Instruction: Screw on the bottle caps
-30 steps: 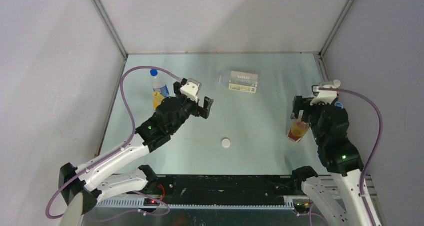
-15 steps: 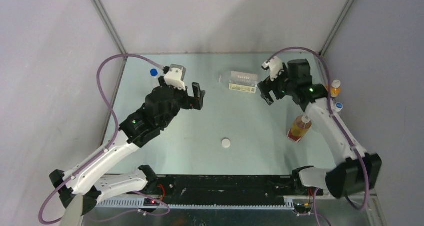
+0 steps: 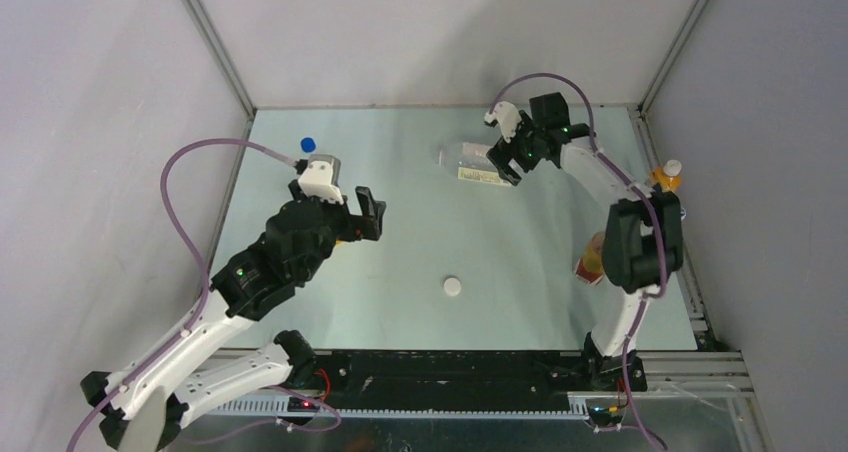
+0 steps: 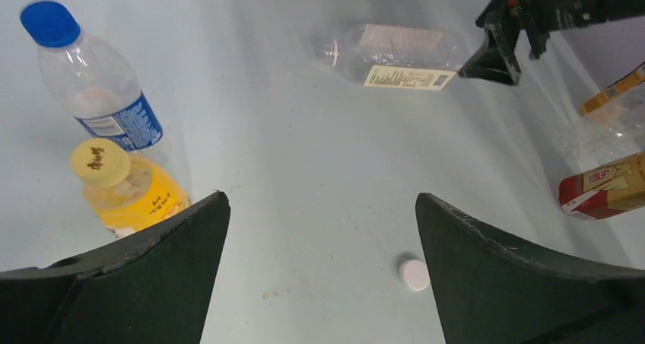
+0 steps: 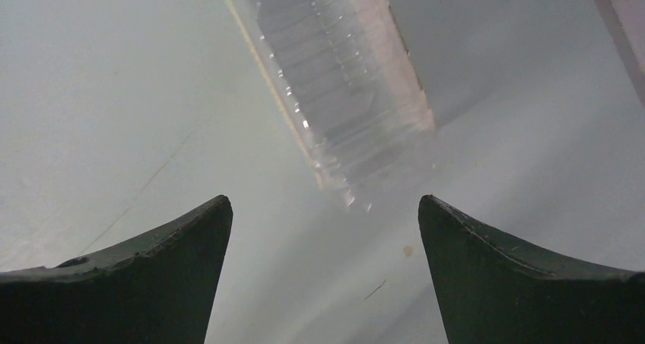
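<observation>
The clear bottle (image 3: 478, 162) lies on its side at the far middle of the table (image 3: 420, 242), with its neck pointing to the left and its base to the right. The right gripper (image 3: 505, 165) hangs over that base end with its jaws spread wide and nothing in them. In the right wrist view the ribbed end of the bottle sits just ahead of the gap between the two fingers, and neither finger touches it. The left gripper (image 3: 372, 214) hovers above the left half of the table, also released and wide, with bare table between its fingers. One white bottle cap (image 3: 453, 286) lies flat on the table, near the front and about midway across, well apart from both bottles and both grippers. No other loose white cap can be made out. The brown-drink bottle (image 3: 592, 260) with its red-and-gold label is at the right side, half hidden behind the right arm's elbow. At the far left stand a blue-capped water bottle (image 4: 95, 85) and, just beside it, a yellow-capped orange-drink bottle (image 4: 125, 188)
</observation>
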